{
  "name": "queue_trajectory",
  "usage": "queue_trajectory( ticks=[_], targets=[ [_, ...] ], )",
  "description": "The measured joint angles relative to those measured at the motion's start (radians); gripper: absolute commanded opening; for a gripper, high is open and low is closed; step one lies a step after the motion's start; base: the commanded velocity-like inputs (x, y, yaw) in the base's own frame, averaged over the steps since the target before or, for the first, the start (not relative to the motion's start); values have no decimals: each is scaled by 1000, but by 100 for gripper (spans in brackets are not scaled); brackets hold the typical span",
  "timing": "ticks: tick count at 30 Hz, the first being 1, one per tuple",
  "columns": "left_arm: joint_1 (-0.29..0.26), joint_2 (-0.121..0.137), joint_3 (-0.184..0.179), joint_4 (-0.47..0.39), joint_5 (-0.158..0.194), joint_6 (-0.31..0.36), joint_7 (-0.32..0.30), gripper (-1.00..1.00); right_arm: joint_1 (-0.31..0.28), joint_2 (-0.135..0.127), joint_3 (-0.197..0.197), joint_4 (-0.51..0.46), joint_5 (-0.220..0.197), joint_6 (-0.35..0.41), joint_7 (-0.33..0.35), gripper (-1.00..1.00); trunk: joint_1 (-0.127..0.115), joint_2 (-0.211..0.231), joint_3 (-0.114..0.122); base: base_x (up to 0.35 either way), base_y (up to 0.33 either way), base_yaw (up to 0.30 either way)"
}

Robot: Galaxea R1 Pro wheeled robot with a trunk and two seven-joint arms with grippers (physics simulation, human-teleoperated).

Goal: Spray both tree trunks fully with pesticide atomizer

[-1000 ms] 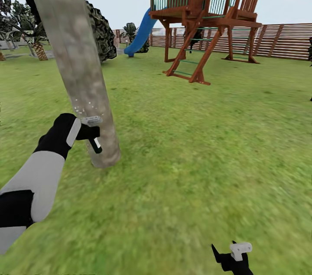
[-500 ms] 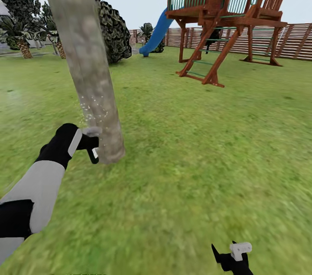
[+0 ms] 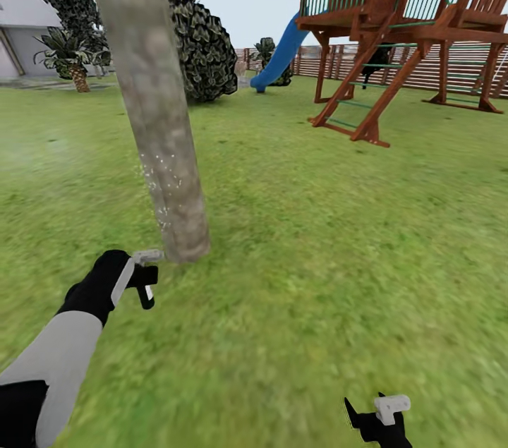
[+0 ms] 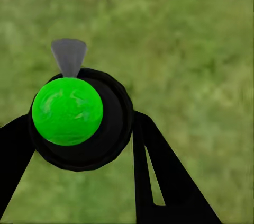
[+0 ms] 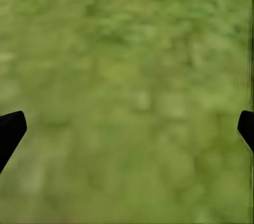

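Left gripper (image 4: pixel 79 144) clamps the atomizer (image 4: pixel 67 110), its body hidden; right gripper (image 5: pixel 127 128) gapes; trunk (image 3: pixel 152 102) top cropped.

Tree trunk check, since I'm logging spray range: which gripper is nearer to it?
Left. The left gripper sits just short of the tree trunk base; the right gripper is far off over grass.
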Motion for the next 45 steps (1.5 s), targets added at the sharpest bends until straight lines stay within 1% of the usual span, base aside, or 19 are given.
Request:
queue_trajectory(
  ticks=[3, 4, 5, 7, 8, 10, 12, 15, 17, 18, 20, 25, 41, 45],
  targets=[
    [44, 6, 1, -3, 2, -16, 0, -100, 0, 0, 0, 0, 0, 0, 0, 100, 0, 0, 0, 44, -264, 4],
    [51, 7, 2, -3, 4, -23, 0, -100, 0, 0, 0, 0, 0, 0, 0, 100, 0, 0, 0, -6, -120, 1],
    [61, 9, 2, -4, 7, -51, 1, -100, 0, 0, 0, 0, 0, 0, 0, 100, 0, 0, 0, -4, -77, 1],
    [67, 10, 1, -1, 9, -69, -1, -100, 0, 0, 0, 0, 0, 0, 0, 100, 0, 0, 0, -1, -30, 0],
    [80, 9, 1, -1, 11, -75, -1, -100, 0, 0, 0, 0, 0, 0, 0, 100, 0, 0, 0, -1, -10, 0],
    [123, 7, 1, -3, 15, -81, -5, -100, 0, 0, 0, 0, 0, 0, 0, 100, 0, 0, 0, 3, -4, 0],
    [140, 8, 2, -4, 12, -83, -6, -100, 0, 0, 0, 0, 0, 0, 0, 100, 0, 0, 0, 121, -130, 0],
    [145, 4, 1, -3, 18, -90, -3, -100, 0, 1, 1, 0, 0, 0, 0, 100, 0, 0, 0, 215, -189, 154],
    [145, -6, 0, 7, 20, -123, 0, -100, 0, 1, 1, 0, 0, 0, 0, 100, 0, 0, 0, 233, -191, 259],
    [145, -17, 0, 10, 25, -150, 1, -100, 0, 1, 1, 0, 0, 0, 0, 100, 0, 0, 0, 236, -190, 274],
    [145, -25, 0, 11, 18, -161, 2, -100, 0, 2, 1, 0, 1, 0, 0, 100, 0, 0, 0, 236, -190, 278],
    [147, -25, 1, 12, 14, -165, 2, -100, 0, 2, 1, 0, 1, 0, 0, 100, 0, 0, 0, 231, -195, 224],
    [147, -25, 0, 12, 13, -164, 1, -100, 0, 2, 1, 0, 1, 0, 0, 100, 0, 0, 0, 189, -224, 6],
    [147, -25, 0, 12, 13, -164, 0, -100, 0, 2, 1, 0, 0, -1, 0, 100, 0, 0, 0, 180, -229, 120]
  ],
)
